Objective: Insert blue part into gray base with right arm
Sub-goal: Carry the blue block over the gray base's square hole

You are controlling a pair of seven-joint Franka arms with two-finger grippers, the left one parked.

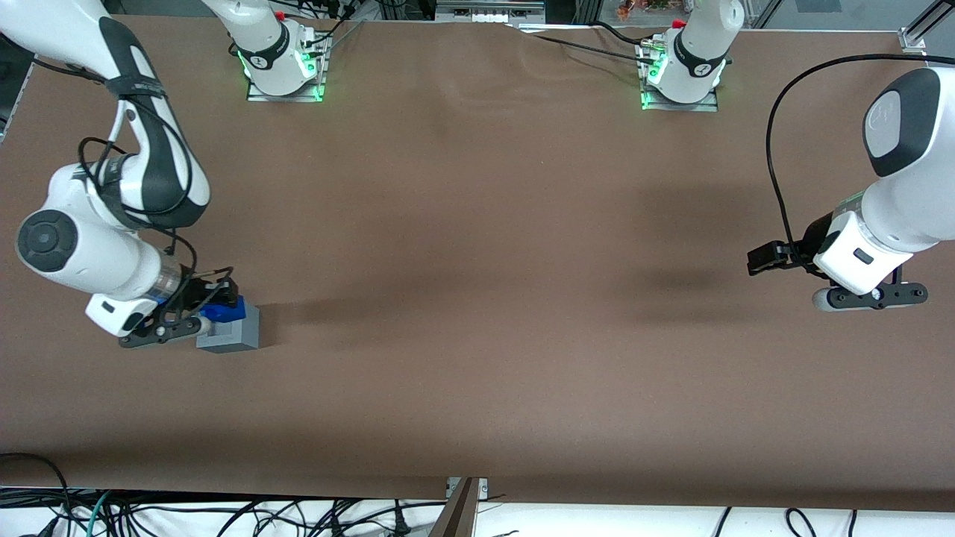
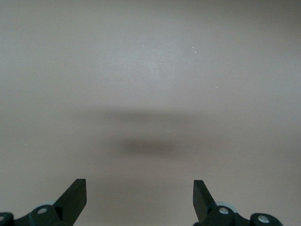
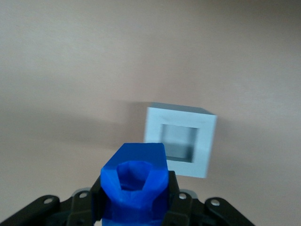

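One blue part (image 3: 135,186) and one gray base (image 3: 180,139) are all the loose items on the brown table (image 1: 477,298), and both sit toward the working arm's end of it. One gripper (image 1: 195,307), on the right arm (image 1: 97,246), hangs low over the table with its fingers closed against the sides of the blue part, holding it clear of the surface. From the front, the blue part shows just above the base's top edge, at about eleven to twelve o'clock from the gray cube's centre, partly masked by the black fingers. That view does not show the base's top face clearly. The right wrist view does: a square recess is open in the light-gray cube, with nothing in it, and the blue part is not over it but offset, with the recess at about one o'clock from the part. The same view shows a hollow, many-sided socket in the blue part's end face.
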